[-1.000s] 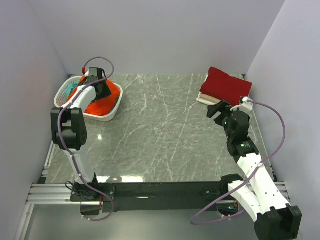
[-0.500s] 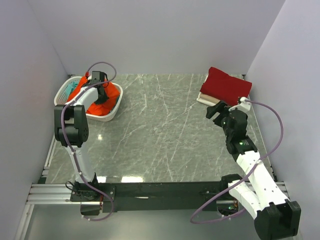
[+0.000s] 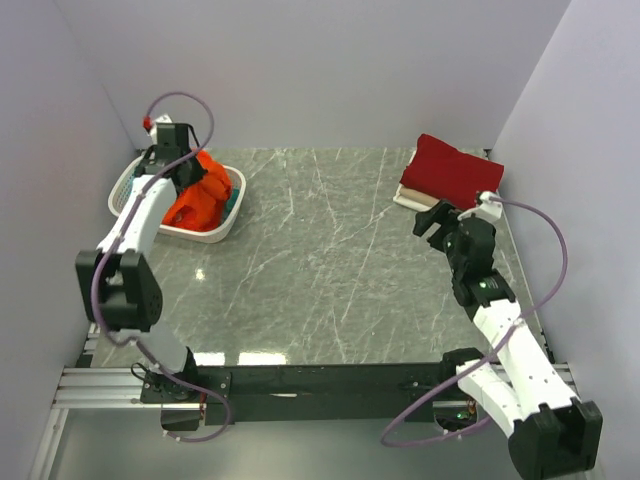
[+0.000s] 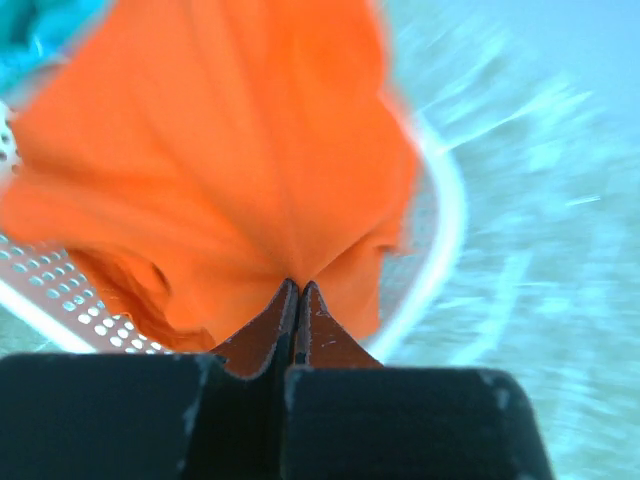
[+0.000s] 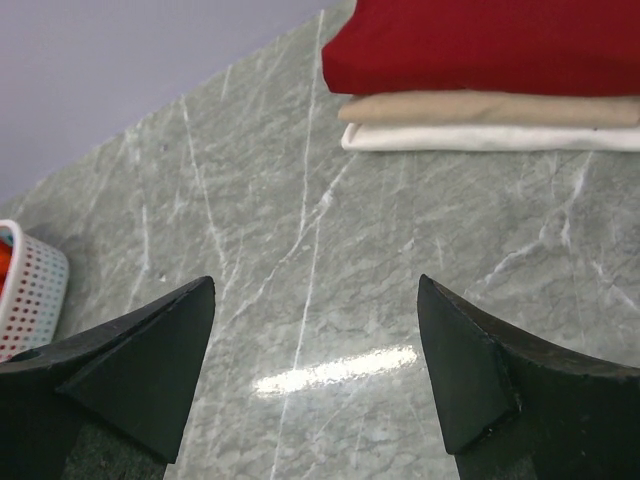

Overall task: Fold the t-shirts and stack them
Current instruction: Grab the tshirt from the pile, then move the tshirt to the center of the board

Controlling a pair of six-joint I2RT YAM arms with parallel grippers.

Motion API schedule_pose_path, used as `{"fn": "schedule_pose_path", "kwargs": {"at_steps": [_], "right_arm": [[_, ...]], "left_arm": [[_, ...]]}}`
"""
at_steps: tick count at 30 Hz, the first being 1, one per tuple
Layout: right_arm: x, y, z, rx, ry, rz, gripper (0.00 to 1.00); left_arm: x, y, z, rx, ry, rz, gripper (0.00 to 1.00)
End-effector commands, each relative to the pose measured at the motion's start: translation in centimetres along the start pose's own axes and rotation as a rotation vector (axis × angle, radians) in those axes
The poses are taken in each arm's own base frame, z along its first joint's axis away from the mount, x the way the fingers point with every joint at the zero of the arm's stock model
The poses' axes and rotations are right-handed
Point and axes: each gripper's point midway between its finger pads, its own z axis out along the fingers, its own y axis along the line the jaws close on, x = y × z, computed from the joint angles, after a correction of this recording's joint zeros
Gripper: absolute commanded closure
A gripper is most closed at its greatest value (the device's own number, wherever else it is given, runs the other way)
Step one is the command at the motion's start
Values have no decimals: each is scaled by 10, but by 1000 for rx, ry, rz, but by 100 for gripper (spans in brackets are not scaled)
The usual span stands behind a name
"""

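My left gripper (image 4: 297,285) is shut on a pinch of the bright orange t-shirt (image 4: 230,160), which hangs bunched from the closed fingers over the white lattice basket (image 4: 445,230). From above, the orange t-shirt (image 3: 200,193) is drawn up out of the basket (image 3: 213,236) at the far left, with the left gripper (image 3: 185,172) on its upper end. A strip of the teal t-shirt (image 4: 30,35) shows beside it. The dark red t-shirt (image 3: 450,170) lies folded on the cream-white t-shirt (image 5: 490,110) at the far right. My right gripper (image 5: 315,280) hangs open and empty over the table in front of that stack.
The marble table (image 3: 320,260) lies between the basket and the folded stack. Walls close in the left, back and right sides. The basket's edge (image 5: 30,290) shows at the far left of the right wrist view. The right gripper (image 3: 432,218) is just short of the stack.
The left gripper went from open in the basket to shut on the orange t-shirt and rose toward the back left, pulling the cloth up. The right arm barely moved.
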Motion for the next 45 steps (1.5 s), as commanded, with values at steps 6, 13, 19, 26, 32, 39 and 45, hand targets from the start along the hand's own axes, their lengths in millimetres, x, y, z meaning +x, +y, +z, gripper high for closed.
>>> {"fn": "schedule_pose_path", "kwargs": {"at_steps": [6, 13, 19, 26, 32, 39, 45], "right_arm": [[-49, 36, 14, -48, -49, -53, 14], [-51, 44, 16, -81, -52, 2, 14], [-49, 44, 15, -74, -35, -9, 15], [-46, 37, 7, -58, -42, -6, 15], [-42, 30, 5, -35, -30, -14, 15], [-28, 27, 6, -38, 4, -6, 15], [18, 19, 7, -61, 124, -5, 20]], "left_arm": [[-123, -54, -151, 348, -354, -182, 100], [-166, -93, -258, 657, -490, -113, 100], [-171, -135, -348, 979, -528, -11, 100], [-157, -177, -425, 1283, -459, 3, 100], [-141, -200, -458, 1484, -386, 14, 100], [-47, -186, -278, 1066, -80, -23, 48], [85, -72, -110, 358, 177, 63, 19]]}}
